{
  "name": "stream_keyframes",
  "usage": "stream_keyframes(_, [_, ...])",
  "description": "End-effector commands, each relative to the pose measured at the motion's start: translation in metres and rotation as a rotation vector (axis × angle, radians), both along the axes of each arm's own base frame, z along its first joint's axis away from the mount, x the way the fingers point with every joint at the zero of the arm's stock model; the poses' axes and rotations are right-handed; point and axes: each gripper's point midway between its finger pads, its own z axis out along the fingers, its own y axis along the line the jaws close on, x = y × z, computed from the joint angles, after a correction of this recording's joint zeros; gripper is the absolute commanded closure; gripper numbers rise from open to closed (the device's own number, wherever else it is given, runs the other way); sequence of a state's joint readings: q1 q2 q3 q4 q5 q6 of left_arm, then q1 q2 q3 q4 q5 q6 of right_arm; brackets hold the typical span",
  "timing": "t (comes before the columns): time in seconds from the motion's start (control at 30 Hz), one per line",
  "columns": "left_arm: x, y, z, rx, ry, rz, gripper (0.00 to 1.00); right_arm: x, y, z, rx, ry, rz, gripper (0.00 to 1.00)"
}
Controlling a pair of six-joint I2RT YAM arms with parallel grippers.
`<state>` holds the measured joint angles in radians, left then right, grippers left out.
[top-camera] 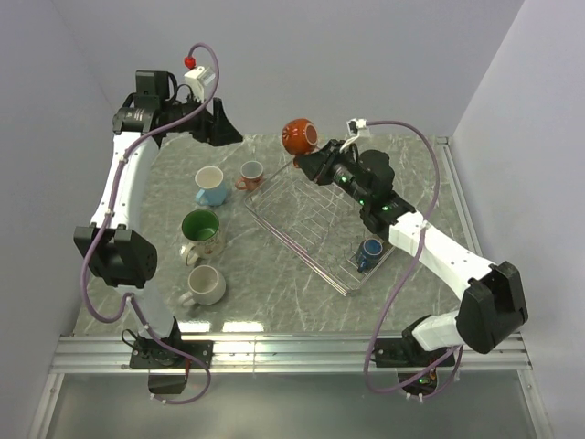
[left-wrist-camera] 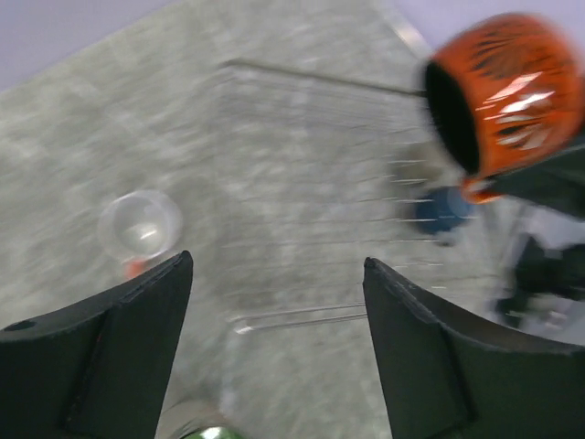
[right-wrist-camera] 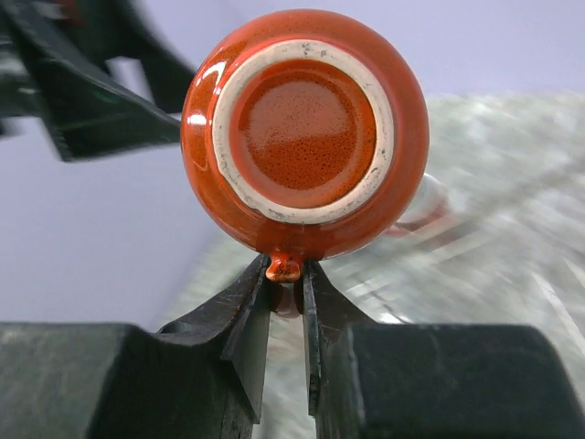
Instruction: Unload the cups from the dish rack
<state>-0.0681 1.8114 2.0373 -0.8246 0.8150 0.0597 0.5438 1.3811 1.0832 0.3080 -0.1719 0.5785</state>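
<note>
My right gripper [top-camera: 309,157] is shut on the handle of the orange-red mug [top-camera: 299,136], holding it in the air above the far corner of the wire dish rack [top-camera: 315,229]. In the right wrist view the mug [right-wrist-camera: 306,133] shows its base, the handle pinched between my fingers. The mug also shows at the upper right of the left wrist view [left-wrist-camera: 498,91]. A dark blue mug [top-camera: 369,251] stands in the rack's near right end. My left gripper [top-camera: 219,128] is open and empty, high at the far left. The light blue [top-camera: 211,186], small pinkish-orange [top-camera: 250,173], cream floral [top-camera: 201,230] and white [top-camera: 205,285] mugs stand on the table left of the rack.
The grey marbled table [top-camera: 274,293] is walled on the left, far and right sides. A metal rail [top-camera: 292,352] runs along the near edge by the arm bases. The left arm's cable [top-camera: 206,64] loops above its wrist.
</note>
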Motion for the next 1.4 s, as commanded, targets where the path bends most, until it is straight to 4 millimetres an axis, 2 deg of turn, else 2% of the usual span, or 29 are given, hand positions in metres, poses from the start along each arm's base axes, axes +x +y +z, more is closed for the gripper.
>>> stream_keyframes(0.0, [-0.058, -0.042, 0.080, -0.212, -0.097, -0.262, 0.18, -0.025, 0.010, 0.087, 0.245, -0.239, 0.124, 1.00])
stream_keyframes(0.03, [-0.066, -0.047, 0.095, -0.245, -0.130, -0.293, 0.16, -0.029, 0.014, 0.091, 0.261, -0.241, 0.154, 1.00])
stream_keyframes(0.07, [-0.071, -0.050, 0.095, -0.264, -0.121, -0.318, 0.15, -0.031, 0.014, 0.098, 0.276, -0.255, 0.167, 1.00])
stream_keyframes(0.13, [-0.089, -0.060, 0.106, -0.297, -0.139, -0.390, 0.12, -0.032, 0.018, 0.104, 0.300, -0.262, 0.186, 1.00])
stream_keyframes(0.23, [-0.097, -0.075, 0.106, -0.296, -0.126, -0.420, 0.11, -0.033, 0.021, 0.110, 0.323, -0.268, 0.211, 1.00])
stream_keyframes(0.37, [-0.088, -0.087, 0.095, -0.275, -0.116, -0.382, 0.11, -0.031, 0.028, 0.111, 0.336, -0.263, 0.241, 1.00])
stream_keyframes(0.5, [-0.086, -0.092, 0.097, -0.301, -0.104, -0.397, 0.14, -0.033, 0.032, 0.108, 0.342, -0.256, 0.265, 1.00])
stream_keyframes(0.73, [-0.071, -0.100, 0.093, -0.302, -0.095, -0.359, 0.23, -0.038, 0.042, 0.107, 0.356, -0.253, 0.313, 1.00])
stream_keyframes(0.9, [-0.075, -0.110, 0.092, -0.328, -0.067, -0.398, 0.29, -0.038, 0.049, 0.107, 0.391, -0.250, 0.357, 1.00])
stream_keyframes(0.93, [-0.077, -0.110, 0.094, -0.338, -0.056, -0.400, 0.35, -0.038, 0.051, 0.109, 0.398, -0.248, 0.368, 1.00])
stream_keyframes(1.0, [-0.078, -0.111, 0.097, -0.354, -0.056, -0.418, 0.44, -0.035, 0.058, 0.102, 0.388, -0.229, 0.389, 1.00])
stream_keyframes(1.07, [-0.080, -0.112, 0.101, -0.367, -0.049, -0.430, 0.63, -0.031, 0.061, 0.095, 0.385, -0.208, 0.394, 1.00])
stream_keyframes(1.1, [-0.080, -0.112, 0.103, -0.372, -0.056, -0.432, 0.80, -0.029, 0.063, 0.092, 0.383, -0.198, 0.397, 1.00])
stream_keyframes(1.17, [-0.076, -0.112, 0.104, -0.369, -0.058, -0.411, 1.00, -0.024, 0.067, 0.083, 0.377, -0.175, 0.400, 1.00])
stream_keyframes(1.23, [-0.068, -0.110, 0.099, -0.346, -0.068, -0.361, 1.00, -0.021, 0.071, 0.079, 0.359, -0.163, 0.407, 0.99])
stream_keyframes(1.3, [-0.056, -0.107, 0.096, -0.323, -0.083, -0.294, 1.00, -0.011, 0.076, 0.057, 0.312, -0.095, 0.390, 0.86])
stream_keyframes(1.33, [-0.049, -0.105, 0.088, -0.292, -0.085, -0.254, 1.00, -0.005, 0.076, 0.049, 0.286, -0.088, 0.367, 0.64])
stream_keyframes(1.37, [-0.029, -0.097, 0.086, -0.250, -0.114, -0.140, 1.00, 0.001, 0.076, 0.042, 0.267, -0.068, 0.345, 0.56])
